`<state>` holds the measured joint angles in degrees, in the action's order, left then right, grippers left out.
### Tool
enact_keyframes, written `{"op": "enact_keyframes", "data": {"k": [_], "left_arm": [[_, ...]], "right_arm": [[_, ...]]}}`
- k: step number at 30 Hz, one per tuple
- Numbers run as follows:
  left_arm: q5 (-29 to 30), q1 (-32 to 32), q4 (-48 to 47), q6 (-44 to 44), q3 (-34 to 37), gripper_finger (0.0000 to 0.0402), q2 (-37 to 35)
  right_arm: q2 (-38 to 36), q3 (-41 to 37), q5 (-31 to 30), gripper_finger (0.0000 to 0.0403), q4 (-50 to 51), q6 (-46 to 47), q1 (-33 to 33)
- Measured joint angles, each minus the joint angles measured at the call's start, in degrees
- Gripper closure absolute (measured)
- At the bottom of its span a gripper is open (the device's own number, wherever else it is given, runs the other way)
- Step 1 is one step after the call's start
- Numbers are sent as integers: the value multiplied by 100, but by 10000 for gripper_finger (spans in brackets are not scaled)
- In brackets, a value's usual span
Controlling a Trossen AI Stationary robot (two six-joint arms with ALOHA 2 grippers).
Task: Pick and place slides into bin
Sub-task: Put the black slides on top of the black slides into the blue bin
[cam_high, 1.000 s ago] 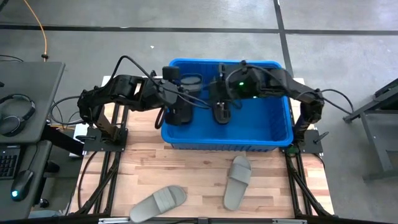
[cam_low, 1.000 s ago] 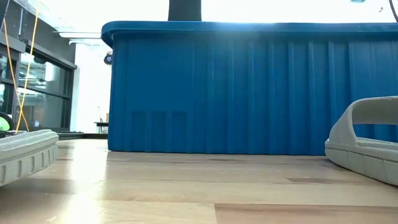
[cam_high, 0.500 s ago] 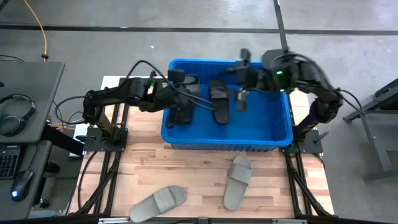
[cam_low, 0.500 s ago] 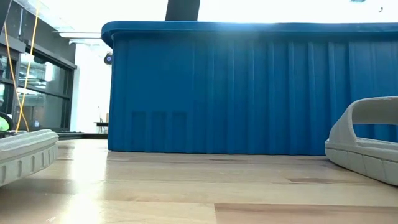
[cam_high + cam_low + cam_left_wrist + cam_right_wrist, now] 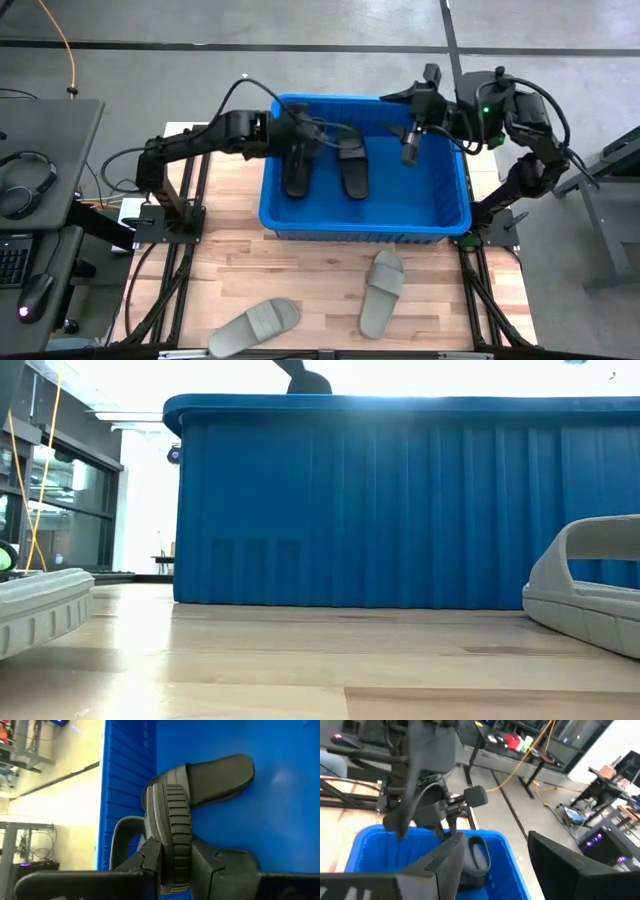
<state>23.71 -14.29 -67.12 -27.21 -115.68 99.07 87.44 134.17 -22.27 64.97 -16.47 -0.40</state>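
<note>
Wooden tabletop (image 5: 300,270) in front of the bin (image 5: 440,225) carries two light grey slides – one (image 5: 382,292) near the bin's front wall, toward the right arm's side, its long axis running roughly front to back, the other (image 5: 255,326) near the front edge on the left arm's side, lying aslant. Two black slides already sit inside. The left gripper (image 5: 175,862) is clenched on one black slide (image 5: 172,830), up at about the bin's rim height. The right gripper (image 5: 411,148) hovers released above the bin – probably the nearer arm for the upright-lying grey slide.
</note>
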Motion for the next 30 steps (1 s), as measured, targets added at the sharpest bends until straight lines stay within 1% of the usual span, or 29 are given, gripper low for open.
{"op": "enact_keyframes", "data": {"k": [7, 9, 12, 15, 20, 24, 27, 30], "left_arm": [[-576, -638, 139, -235, 35, 357, -104], [-642, -792, 144, -251, 35, 357, -170], [-836, -954, 182, -254, 33, 357, -285], [-992, -981, 59, -101, 33, 357, -403], [-1029, -669, 165, 146, 35, 358, -789], [-585, -217, 111, 345, 33, 358, -1086], [-463, 55, 111, 602, 35, 358, -1300], [-180, 300, 229, 757, 342, 358, -1566]], "right_arm": [[-11, 0, -361, 194, 197, 120, 0], [-13, 0, -488, 194, 216, 116, 0], [-11, 0, -567, 194, 215, 121, -56], [-11, 0, -571, 194, 215, 204, -159], [-11, -2, -490, 194, 210, 274, -308], [-2, -2, -419, 194, 174, 297, -413], [2, -4, -408, 194, 146, 344, -472], [35, -5, -348, 194, 89, 458, -522]]}}
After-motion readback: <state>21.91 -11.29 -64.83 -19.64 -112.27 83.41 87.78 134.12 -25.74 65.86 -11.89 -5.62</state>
